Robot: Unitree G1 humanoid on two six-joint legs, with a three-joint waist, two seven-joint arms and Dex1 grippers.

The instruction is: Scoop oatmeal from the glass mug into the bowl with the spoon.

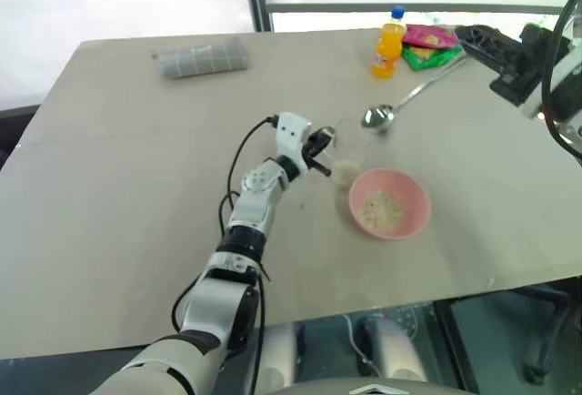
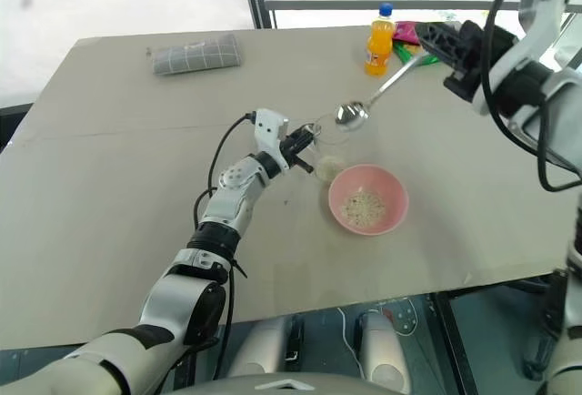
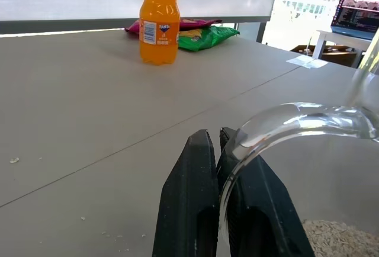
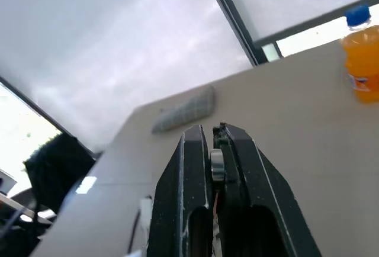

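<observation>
The glass mug (image 1: 349,147) stands on the table beside the pink bowl (image 1: 414,215), with a layer of oatmeal (image 3: 331,236) in its bottom. My left gripper (image 3: 216,141) is shut on the mug's handle on the side away from the bowl. More oatmeal (image 1: 383,210) lies in a small heap inside the bowl. My right gripper (image 2: 435,42), raised at the far right, is shut on the spoon's thin handle (image 4: 217,165). The spoon (image 1: 380,117) slants down from it, and its shiny oval end hangs just above the mug's far rim.
An orange drink bottle (image 1: 388,45) and bright snack packets (image 1: 433,47) sit at the table's far right. A grey folded cloth (image 1: 204,58) lies at the far left. A few stray flakes (image 3: 14,160) dot the table. The table's near edge (image 1: 382,299) runs below the bowl.
</observation>
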